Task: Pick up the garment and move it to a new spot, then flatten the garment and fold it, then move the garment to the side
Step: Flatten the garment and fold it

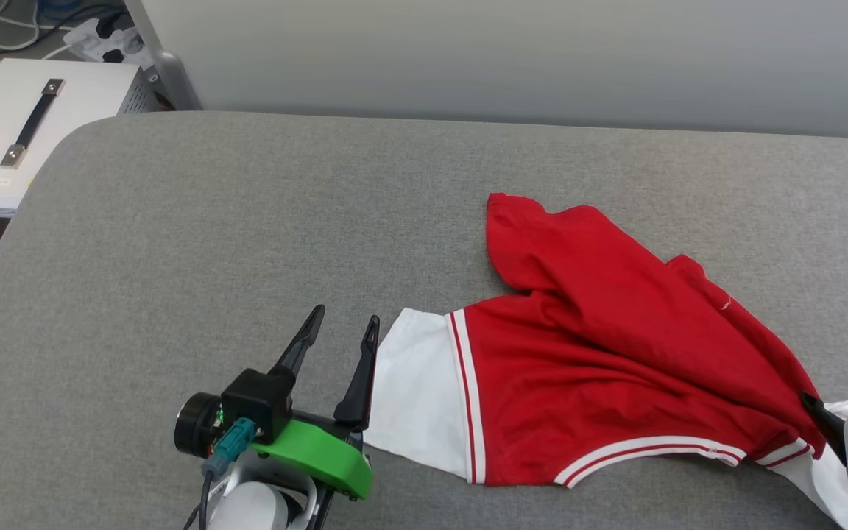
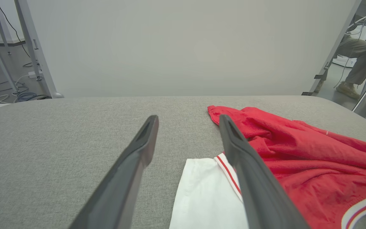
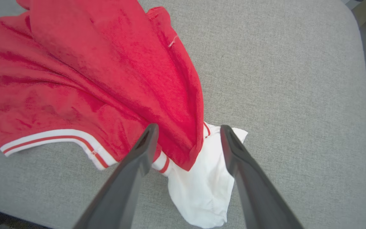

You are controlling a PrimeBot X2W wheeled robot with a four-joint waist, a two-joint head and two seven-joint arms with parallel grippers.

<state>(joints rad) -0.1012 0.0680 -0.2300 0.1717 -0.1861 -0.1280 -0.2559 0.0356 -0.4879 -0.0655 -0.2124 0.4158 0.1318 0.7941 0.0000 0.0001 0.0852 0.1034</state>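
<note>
One garment [image 1: 615, 353], a red jersey shirt, lies rumpled on the grey padded table [image 1: 247, 221], spreading from the head view's centre toward 4 o'clock. Two white sleeves show: one sleeve [image 1: 417, 397] lies flat at the shirt's 9 o'clock end, edged with red-and-white striped trim, and the other sleeve [image 3: 202, 184] is bunched at its 4 o'clock end. Two grippers are in view. The left gripper [image 1: 347, 316] sits at 7 o'clock in the head view, its two dark fingers spread apart and holding nothing, the right-hand finger just beside the flat sleeve's edge. The right gripper [image 3: 188, 128] is at the 4 o'clock edge, its two fingers also spread wide over the bunched sleeve without clamping it. One white case [image 1: 26, 125] with a black handle stands off the table at 10 o'clock.
</note>
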